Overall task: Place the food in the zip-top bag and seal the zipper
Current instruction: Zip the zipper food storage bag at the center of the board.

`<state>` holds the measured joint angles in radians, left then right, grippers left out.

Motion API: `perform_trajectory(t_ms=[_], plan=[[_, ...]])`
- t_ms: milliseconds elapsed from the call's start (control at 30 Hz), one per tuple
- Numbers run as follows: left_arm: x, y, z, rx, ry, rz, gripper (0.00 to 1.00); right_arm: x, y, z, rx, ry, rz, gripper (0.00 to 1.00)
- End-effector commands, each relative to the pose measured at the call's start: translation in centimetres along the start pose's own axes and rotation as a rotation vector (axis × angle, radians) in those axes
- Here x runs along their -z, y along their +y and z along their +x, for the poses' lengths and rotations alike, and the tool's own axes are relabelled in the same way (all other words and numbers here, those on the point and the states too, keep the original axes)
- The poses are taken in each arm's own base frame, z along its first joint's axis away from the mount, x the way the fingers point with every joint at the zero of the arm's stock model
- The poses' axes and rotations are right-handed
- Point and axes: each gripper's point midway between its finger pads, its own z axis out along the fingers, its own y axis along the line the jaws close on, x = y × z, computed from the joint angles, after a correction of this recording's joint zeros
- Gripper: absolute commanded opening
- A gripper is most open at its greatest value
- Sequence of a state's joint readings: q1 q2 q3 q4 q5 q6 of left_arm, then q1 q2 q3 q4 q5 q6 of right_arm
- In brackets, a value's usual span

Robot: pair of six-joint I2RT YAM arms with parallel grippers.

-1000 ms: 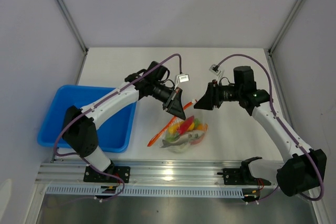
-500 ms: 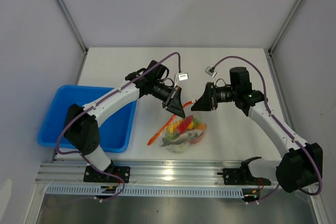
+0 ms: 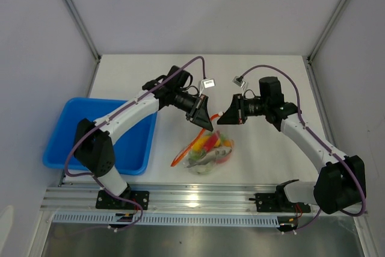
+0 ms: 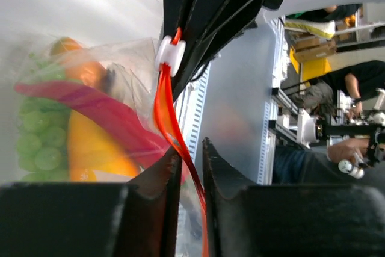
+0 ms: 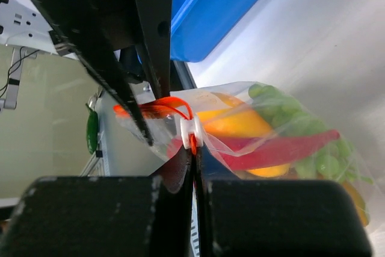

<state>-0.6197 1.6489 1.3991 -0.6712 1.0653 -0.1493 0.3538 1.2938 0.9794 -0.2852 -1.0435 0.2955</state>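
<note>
**Two grippers meet at the mouth of the filled bag**

Both arms reach in over the table (image 3: 258,76). The left gripper (image 3: 203,120) and the right gripper (image 3: 230,115) sit just beside each other above the zip-top bag (image 3: 207,154). The bag is between the arms, near the front edge and just right of the blue tray (image 3: 66,148). Its mouth is drawn up toward the grippers.

The food (image 3: 210,145) is inside the clear plastic. The right wrist view shows a red chili (image 5: 283,148), a yellow piece (image 5: 237,126) and green beaded bits (image 5: 328,164).

The right fingers (image 5: 174,176) are pressed together on the zipper (image 4: 171,112), directly below its white slider (image 5: 192,129).

The left fingers (image 4: 162,191) stand slightly apart. The red strip runs down through the narrow gap between them, and they show no firm pinch on it.

In the top view, the far end of the strip trails out past the bag's left side onto the table.
</note>
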Motion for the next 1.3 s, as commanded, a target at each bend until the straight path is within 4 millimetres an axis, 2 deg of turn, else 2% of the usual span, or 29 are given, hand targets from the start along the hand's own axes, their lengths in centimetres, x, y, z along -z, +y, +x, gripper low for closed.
perform_trajectory(t_ms=[0,133,233,300,433,600,700,867,1100,1200,1233,1267], plan=[[1.5,-2.1,-3.8,-0.080,-0.109,-0.016,0.26,0.3,1.5,-2.5,0.083,-0.067,0.004,0.00],[2.2,-3.1,-6.2,-0.122,-0.200,-0.043,0.40,0.2,1.9,-2.4,0.086,-0.057,-0.016,0.00],[2.2,-3.3,-7.2,-0.122,-0.218,-0.032,0.53,0.2,2.3,-2.3,0.094,-0.047,-0.031,0.00],[2.2,-3.3,-7.5,-0.101,-0.225,-0.017,0.57,0.1,2.5,-2.2,0.105,-0.039,-0.039,0.00],[2.3,-3.3,-8.3,-0.107,-0.244,0.005,0.55,0.2,2.9,-2.0,0.111,-0.026,-0.065,0.00],[2.2,-2.9,-8.9,-0.106,-0.250,0.019,0.37,0.1,3.0,-2.0,0.107,-0.019,-0.080,0.00],[2.2,-2.6,-8.9,-0.096,-0.243,0.030,0.31,0.2,2.8,-2.1,0.102,-0.024,-0.077,0.00],[1.9,-1.9,-8.4,-0.084,-0.224,0.029,0.33,0.5,2.7,-2.2,0.095,-0.027,-0.081,0.00],[1.7,-1.4,-8.0,-0.085,-0.214,0.015,0.50,0.3,2.5,-2.2,0.088,-0.026,-0.088,0.00],[1.6,-1.4,-7.9,-0.083,-0.209,0.021,0.48,0.2,2.5,-2.2,0.087,-0.025,-0.091,0.00],[1.6,-1.3,-7.9,-0.077,-0.208,0.024,0.40,0.2,2.4,-2.4,0.086,-0.028,-0.090,0.00],[1.6,-1.4,-8.0,-0.076,-0.207,0.025,0.38,0.2,2.4,-2.4,0.087,-0.028,-0.094,0.00]])
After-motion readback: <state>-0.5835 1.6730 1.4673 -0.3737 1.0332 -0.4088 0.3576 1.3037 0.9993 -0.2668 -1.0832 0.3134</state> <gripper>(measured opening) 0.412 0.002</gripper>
